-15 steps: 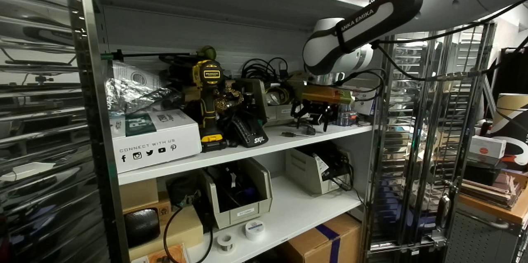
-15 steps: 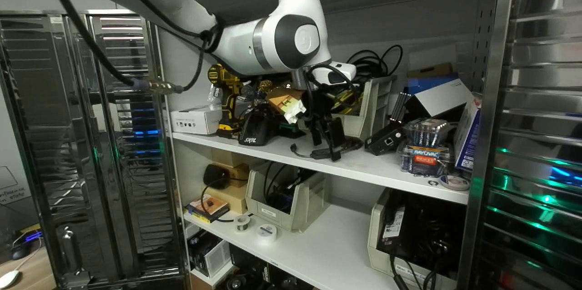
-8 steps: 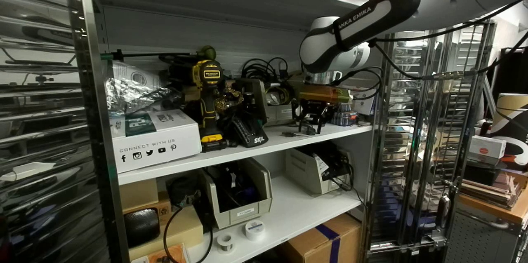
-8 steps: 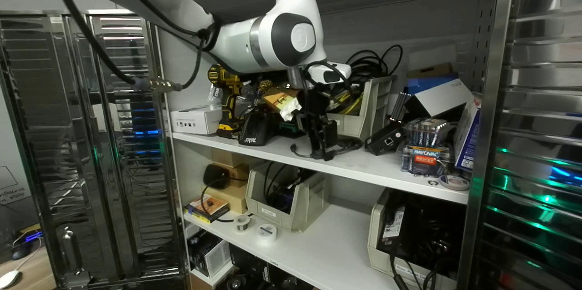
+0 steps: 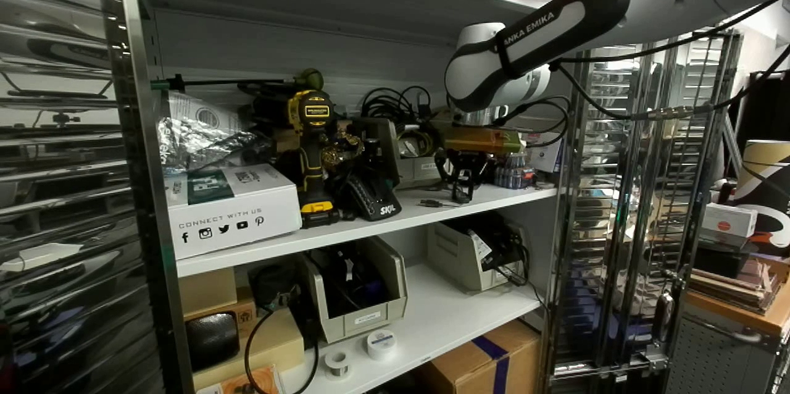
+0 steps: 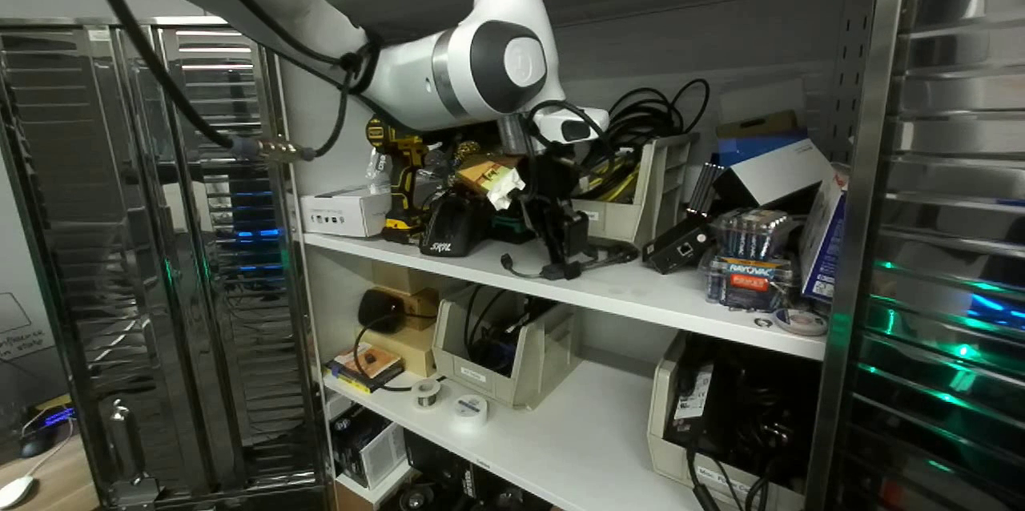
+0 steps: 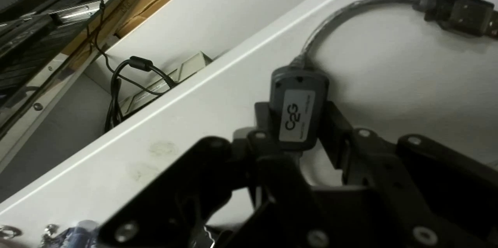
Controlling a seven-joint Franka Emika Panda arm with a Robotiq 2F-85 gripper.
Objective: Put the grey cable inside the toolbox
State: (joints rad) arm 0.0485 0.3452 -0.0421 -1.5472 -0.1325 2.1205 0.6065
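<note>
Where my gripper (image 7: 298,123) clasps the grey cable (image 7: 298,104), grasping appears complete.
Carrying and placing remain; I can identify no toolbox.

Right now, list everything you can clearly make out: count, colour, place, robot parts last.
middle shelf: 1, white, both exterior views
lower shelf: 1, white, beneath it
metal panels: several, silver, flanking the shelves
grey cable: 1, grey, at the middle shelf
drill: 1, yellow and black, middle shelf
SKIL item: 1, black, beside the drill
box with icons: 1, mostly white, beside the drill
RAYOVAC pack: at least 1, blue and orange, middle shelf
bins: 3, beige, one middle shelf, two lower
small rolls: 2, mostly white, lower shelf
cardboard box: 1, brown, below lower shelf
Rest: too crowded to count
gripper: 1, black, closed on the grey cable
arm: 1, white and black, above the gripper
</note>
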